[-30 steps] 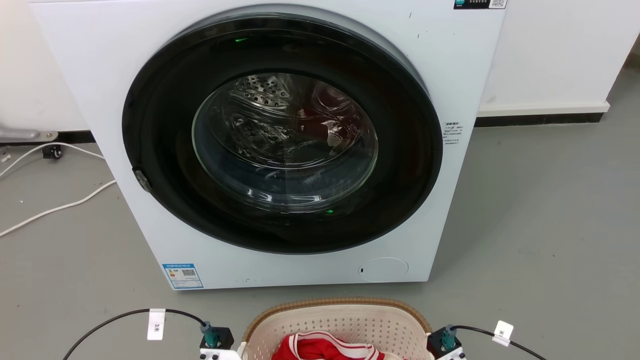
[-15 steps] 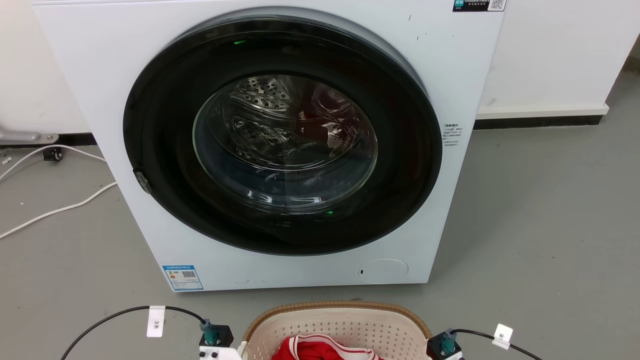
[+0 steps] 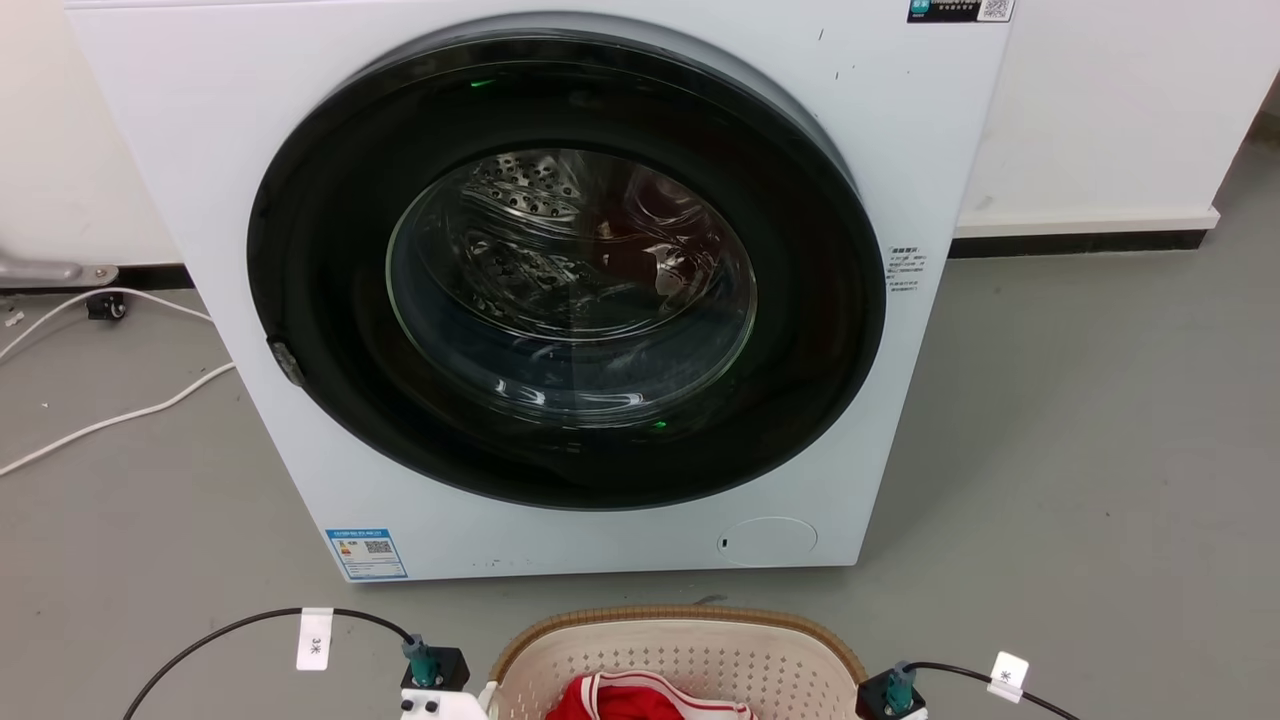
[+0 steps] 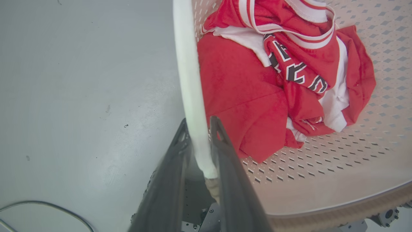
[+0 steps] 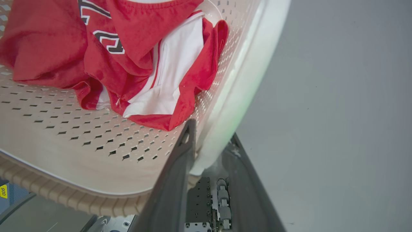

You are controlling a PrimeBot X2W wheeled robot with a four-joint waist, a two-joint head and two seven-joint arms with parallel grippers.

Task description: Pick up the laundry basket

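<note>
Head view first: the basket (image 3: 680, 612) rim sits a touch lower in frame than a second ago, sliding toward the bottom edge. The washer (image 3: 180, 150) barely shifts, so I'd guess the lift is just getting going, though I can't tell if it's off the floor (image 3: 1080, 450) yet. Basket's right in front of the washer, between both arms. Left gripper (image 4: 199, 120) is clamped on the left handle (image 4: 188, 71), right gripper (image 5: 212, 129) clamped on the right handle (image 5: 244, 80). Count: one basket, two handles, two grippers, one washer, one red jersey (image 4: 244, 93) bundle inside (maybe more than one piece, can't tell).
</note>
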